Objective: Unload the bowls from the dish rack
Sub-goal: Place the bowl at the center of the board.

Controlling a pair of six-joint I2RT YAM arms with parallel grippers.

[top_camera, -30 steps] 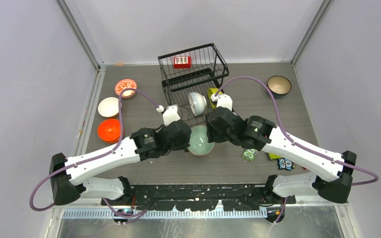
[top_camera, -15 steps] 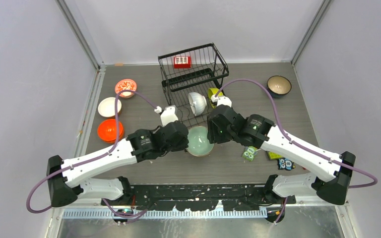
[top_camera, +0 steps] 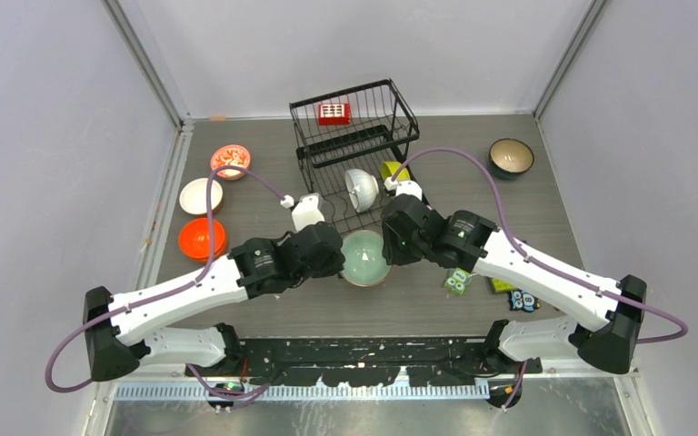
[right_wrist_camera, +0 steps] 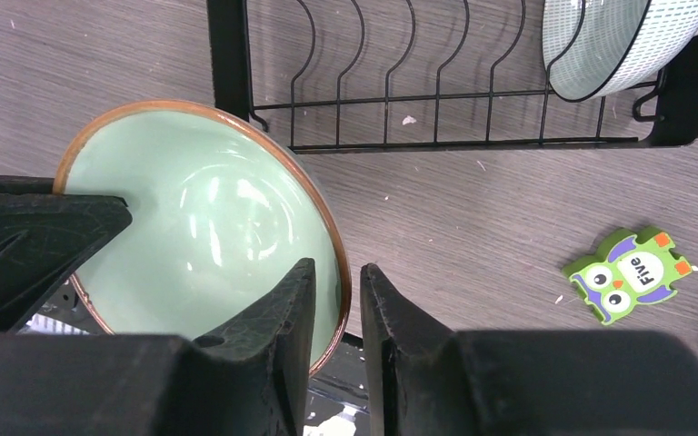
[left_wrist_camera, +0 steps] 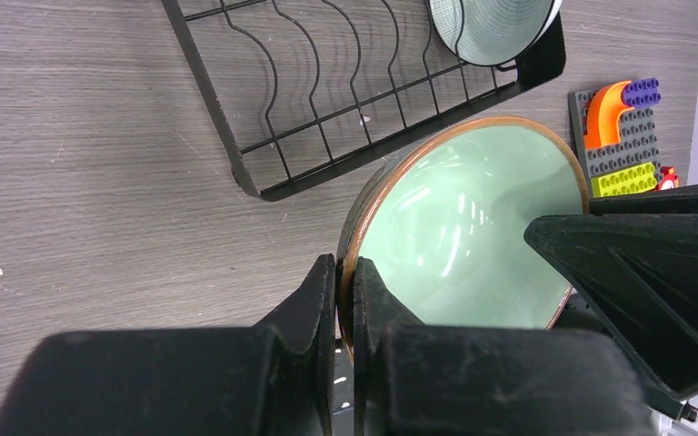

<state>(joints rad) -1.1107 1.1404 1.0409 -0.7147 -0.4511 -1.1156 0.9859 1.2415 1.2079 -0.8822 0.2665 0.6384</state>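
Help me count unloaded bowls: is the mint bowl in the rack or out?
Out: mint bowl is outside the dish rack wires, rim clamped in the left pincer.

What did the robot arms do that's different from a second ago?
The right end effector has been closing around the rim of the mint bowl, with one finger on each side of it. The left end effector stays pinched on the opposite rim. Both arms and the bowl drifted slightly left. The dish rack and the white bowl in it stayed put.
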